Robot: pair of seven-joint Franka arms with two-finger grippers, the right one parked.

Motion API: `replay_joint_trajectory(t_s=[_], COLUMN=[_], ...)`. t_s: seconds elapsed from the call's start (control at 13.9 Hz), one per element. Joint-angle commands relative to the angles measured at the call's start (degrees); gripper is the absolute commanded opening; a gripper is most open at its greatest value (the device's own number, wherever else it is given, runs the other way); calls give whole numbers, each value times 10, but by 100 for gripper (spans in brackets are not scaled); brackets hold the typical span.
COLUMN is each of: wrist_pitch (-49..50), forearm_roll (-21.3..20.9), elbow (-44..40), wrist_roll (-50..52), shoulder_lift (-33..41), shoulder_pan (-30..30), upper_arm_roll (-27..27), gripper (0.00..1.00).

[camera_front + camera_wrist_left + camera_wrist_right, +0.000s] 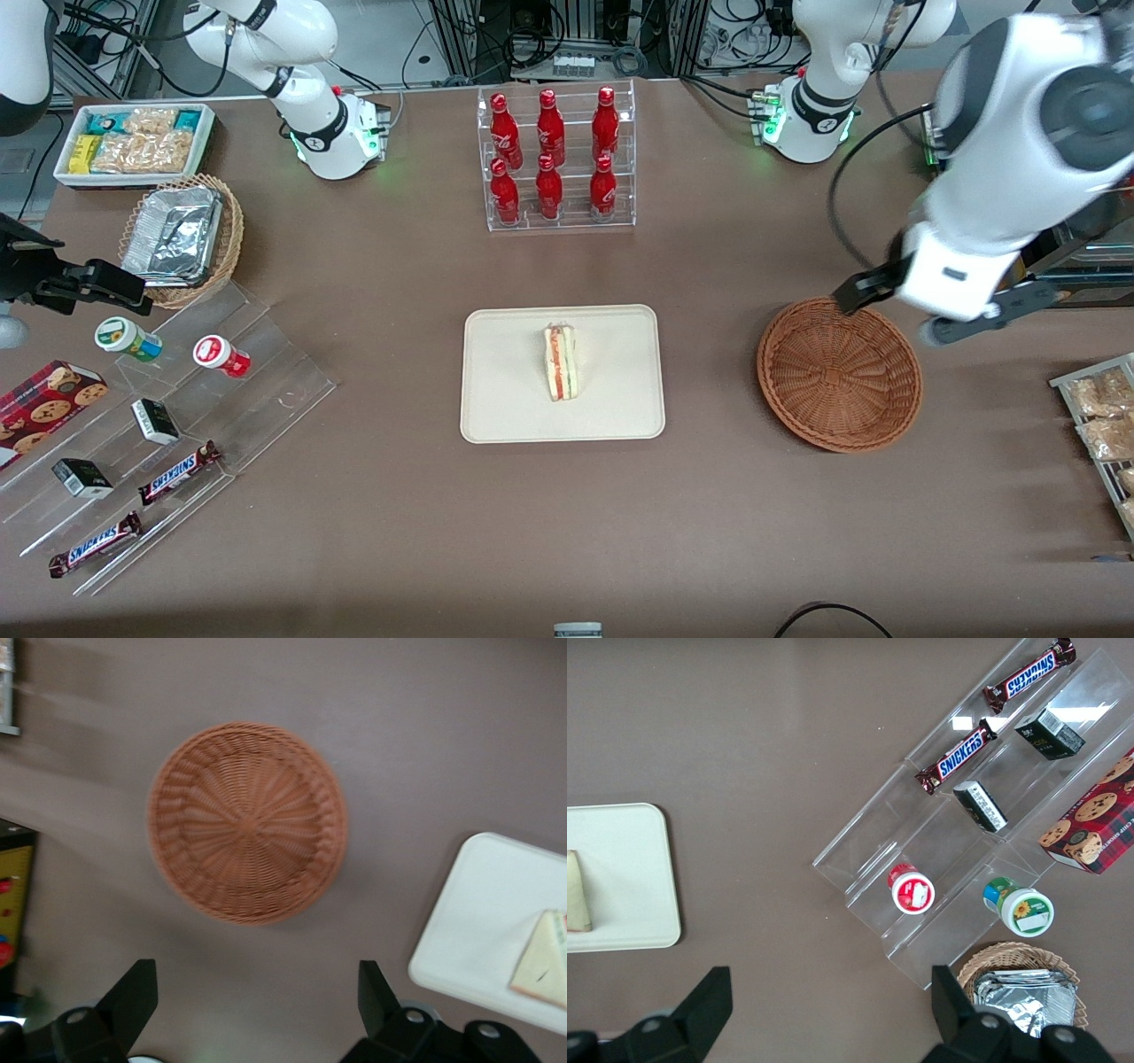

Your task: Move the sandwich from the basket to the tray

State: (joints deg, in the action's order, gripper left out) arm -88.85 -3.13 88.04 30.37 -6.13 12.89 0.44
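The sandwich point(561, 361) already stands on its edge near the middle of the tray point(505, 399), and the basket point(838, 374) beside it holds nothing. The gripper point(257, 1010) hangs above the basket with fingers spread and empty. To my eye the job looks done; only pulling the arm clear remains.

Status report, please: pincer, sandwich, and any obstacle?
Pincer open, holding nothing, above the basket. Sandwich lies on the tray; basket has nothing in it. No obstacle near the tray.
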Motion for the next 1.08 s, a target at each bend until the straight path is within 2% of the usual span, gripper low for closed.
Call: replay_joint_trajectory(t_s=[0.0, 0.22, 0.36, 0.79, 1.01], wrist_pitch=[19, 55, 72, 84, 91], forearm_roll=[13, 24, 25, 26, 24], elbow=[22, 27, 27, 56, 42], wrist_roll=[-74, -178, -211, -280, -282], shoulder_lift=[46, 64, 71, 103, 99], shoulder_pan=[-57, -108, -126, -90, -90], upper_arm_roll=[-7, -7, -7, 49, 52], gripper=[100, 100, 100, 100, 100])
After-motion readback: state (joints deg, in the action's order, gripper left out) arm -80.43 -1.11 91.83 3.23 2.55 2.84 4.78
